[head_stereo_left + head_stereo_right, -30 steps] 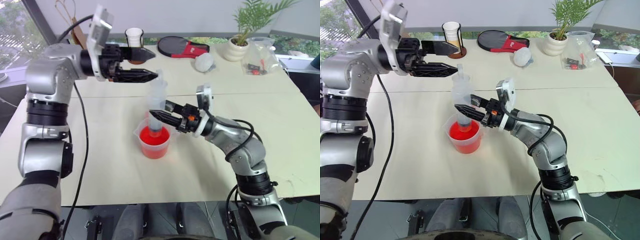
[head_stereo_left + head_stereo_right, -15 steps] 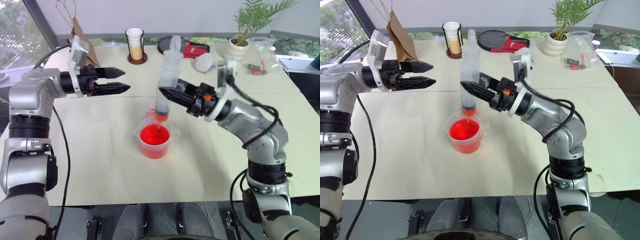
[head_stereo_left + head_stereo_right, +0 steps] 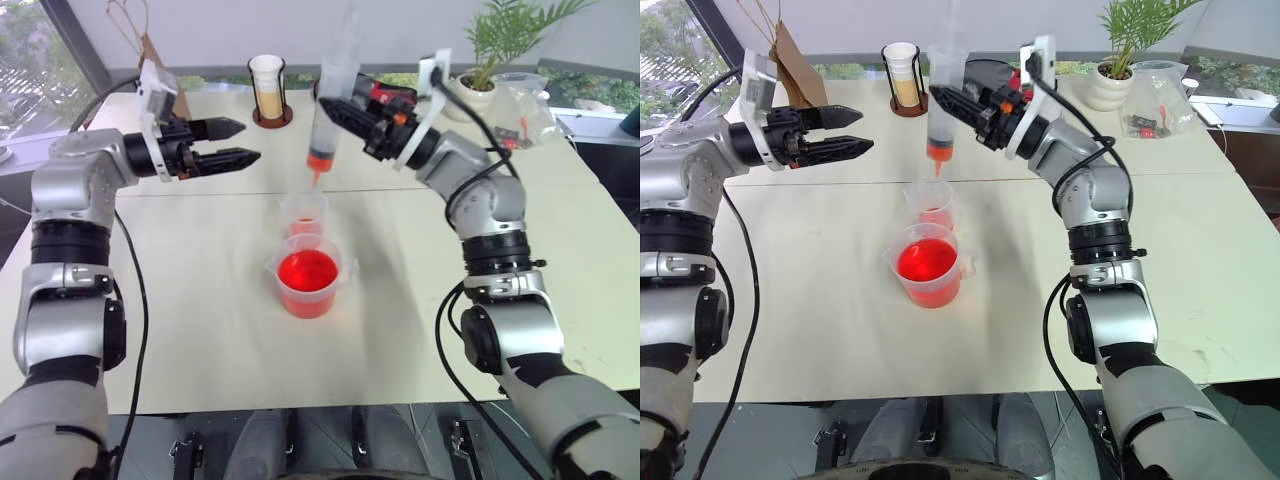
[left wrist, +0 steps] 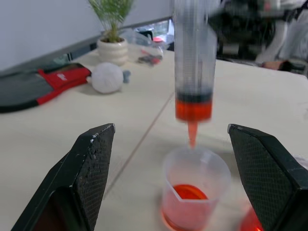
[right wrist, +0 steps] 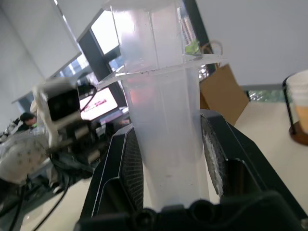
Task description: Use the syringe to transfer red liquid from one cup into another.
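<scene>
I see the tabletop [image 3: 200,330] bare along its near edge and over most of its right half, so there is open room there; the far edge is crowded with a tall glass [image 3: 268,88], a brown paper bag [image 3: 795,65], a red-and-black pouch [image 4: 43,86], a white ball [image 4: 107,77], a potted plant [image 3: 480,85] and a clear bag [image 3: 525,110]. The large cup [image 3: 309,283] of red liquid [image 3: 308,270] stands near the middle of the tabletop, and the small cup [image 3: 304,213] sits just beyond it, towards the far edge, apparently touching it. The syringe [image 3: 330,110] hangs upright above the small cup, long axis near vertical with a slight lean, orange-red tip down and plunger end up, tip clear of the rim. My right end effector [image 3: 337,112] is clenched around the barrel from the right side. My left end effector [image 3: 240,143] is released, fingers spread wide and pointing level towards the syringe from the left edge's side, well apart from it.
</scene>
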`<state>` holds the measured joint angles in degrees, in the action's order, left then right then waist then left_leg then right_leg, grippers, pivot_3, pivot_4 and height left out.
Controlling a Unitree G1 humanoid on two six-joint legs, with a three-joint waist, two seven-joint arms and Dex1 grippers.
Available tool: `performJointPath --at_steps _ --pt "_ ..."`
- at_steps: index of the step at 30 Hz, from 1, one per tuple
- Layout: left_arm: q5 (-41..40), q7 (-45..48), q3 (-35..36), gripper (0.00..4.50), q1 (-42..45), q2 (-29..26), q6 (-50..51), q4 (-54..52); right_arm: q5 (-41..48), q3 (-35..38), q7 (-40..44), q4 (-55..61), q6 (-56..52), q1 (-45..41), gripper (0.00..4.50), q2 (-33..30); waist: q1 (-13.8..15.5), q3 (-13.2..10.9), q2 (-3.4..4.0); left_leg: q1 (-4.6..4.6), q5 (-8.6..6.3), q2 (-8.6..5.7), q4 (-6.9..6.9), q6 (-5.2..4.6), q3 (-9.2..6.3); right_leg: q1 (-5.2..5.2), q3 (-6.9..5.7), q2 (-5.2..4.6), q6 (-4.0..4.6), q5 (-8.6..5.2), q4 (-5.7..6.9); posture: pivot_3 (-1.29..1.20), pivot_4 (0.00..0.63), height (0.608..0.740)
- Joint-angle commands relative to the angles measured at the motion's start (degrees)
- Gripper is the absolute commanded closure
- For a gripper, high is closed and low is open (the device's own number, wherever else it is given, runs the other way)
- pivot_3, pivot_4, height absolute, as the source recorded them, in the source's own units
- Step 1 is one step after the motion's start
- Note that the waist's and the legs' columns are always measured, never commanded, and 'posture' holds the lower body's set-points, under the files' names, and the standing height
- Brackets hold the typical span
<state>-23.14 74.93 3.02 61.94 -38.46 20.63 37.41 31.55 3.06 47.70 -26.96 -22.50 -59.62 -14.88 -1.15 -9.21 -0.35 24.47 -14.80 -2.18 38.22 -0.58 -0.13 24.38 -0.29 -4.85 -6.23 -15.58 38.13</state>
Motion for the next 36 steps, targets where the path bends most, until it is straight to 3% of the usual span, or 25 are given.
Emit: performJointPath --at_steps 1,11,30,33,36 --pt "0.95 0.08 1.77 0.63 6.21 0.32 -4.75 3.82 -2.37 -0.71 2.5 -1.86 3.87 -1.98 3.1 1.15 0.11 0.0 0.0 0.0 0.0 0.0 0.0 0.0 0.0 0.0 0.0 0.0 0.0 0.0 0.0 0.0 0.15 0.74" --pt "3.97 2.82 2.05 0.63 22.76 5.14 -15.46 20.18 -4.79 -1.1 4.83 -2.33 4.48 -1.42 3.1 2.28 -0.2 -0.01 -0.02 0.02 0.0 -0.01 -0.02 0.0 0.01 -0.01 -0.01 0.01 0.0 0.0 0.0 0.0 0.15 0.74" --pt "9.35 2.73 2.3 0.63 26.32 10.24 -23.28 29.04 -6.63 -3.93 5.98 6.23 2.45 3.88 3.1 2.94 -1.31 -0.02 -0.03 0.03 -0.03 0.02 -0.03 -0.05 0.0 0.02 -0.01 0.03 -0.01 0.0 0.01 0.0 0.15 0.74" --pt "9.58 3.09 2.35 1.5 26.32 10.63 -23.52 29.31 -6.75 -4.25 6.02 6.96 2.29 4.3 3.1 2.9 -1.29 -0.02 -0.03 0.03 -0.03 0.02 -0.03 -0.05 0.0 0.03 -0.01 0.03 -0.01 0.0 0.02 0.0 0.15 0.74" --pt "10.05 3.13 2.36 3.03 26.34 11.19 -23.99 29.4 -6.96 -4.61 6.12 7.32 2.28 4.43 3.1 2.89 -1.18 -0.02 -0.03 0.03 -0.03 0.01 -0.03 -0.05 -0.01 0.02 -0.01 0.02 -0.01 0.0 0.02 0.0 0.15 0.74"
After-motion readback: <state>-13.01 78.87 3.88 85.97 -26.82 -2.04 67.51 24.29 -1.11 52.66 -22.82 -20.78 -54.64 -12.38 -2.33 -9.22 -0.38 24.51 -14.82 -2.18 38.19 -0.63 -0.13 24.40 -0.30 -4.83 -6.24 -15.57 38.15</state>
